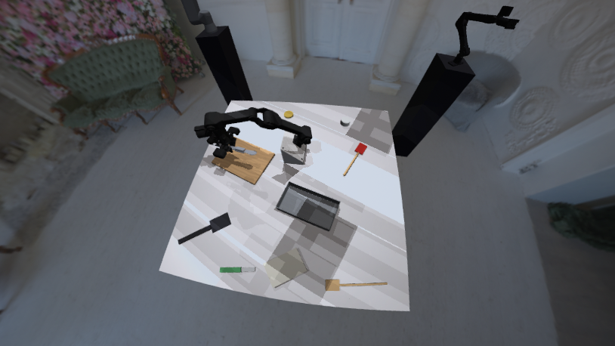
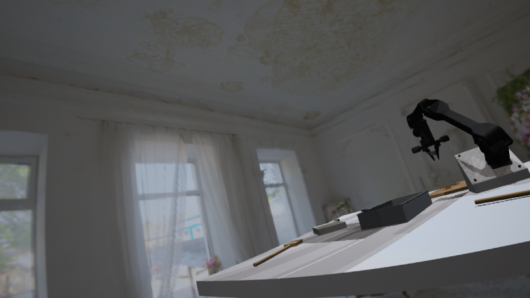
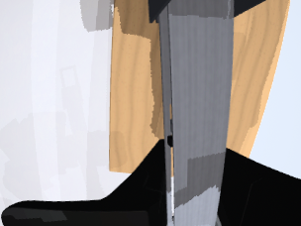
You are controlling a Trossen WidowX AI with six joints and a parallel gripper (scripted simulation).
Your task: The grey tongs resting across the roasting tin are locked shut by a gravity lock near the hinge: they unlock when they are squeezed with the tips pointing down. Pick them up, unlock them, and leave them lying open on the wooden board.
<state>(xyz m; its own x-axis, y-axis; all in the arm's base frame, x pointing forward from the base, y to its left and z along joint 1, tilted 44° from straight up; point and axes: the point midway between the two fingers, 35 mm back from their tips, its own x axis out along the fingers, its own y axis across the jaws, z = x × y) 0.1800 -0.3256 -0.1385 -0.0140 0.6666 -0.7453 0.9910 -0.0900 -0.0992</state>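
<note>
Closed narrow on the grey tongs, with the claw pointing down. Gripping the tongs across both arms, with only a thin slit between those in the wrist view. Reaching out of the claw towards 3 o'clock in the top view, roughly level by the look of it, and so probably locked. Cannot tell surely at which end to find the hinge.

Just below, the board, apart from the tongs in height. Likely to be in the unlocking step now: first make out the tip end, then roll the wrist until the tips point plainly down. Allow enough height for the full hanging length, to avoid knocking the board. Squeeze firmly in that pose, then ease off slowly to let the arms spread. Beware of twisting in the grip during the turn, or of squeezing too near the hinge. Once open, lay flat on the board, low and gently, before letting go.

Farther off, towards 4 o'clock from the board, the tin on the worktop, well apart from the tongs.
</note>
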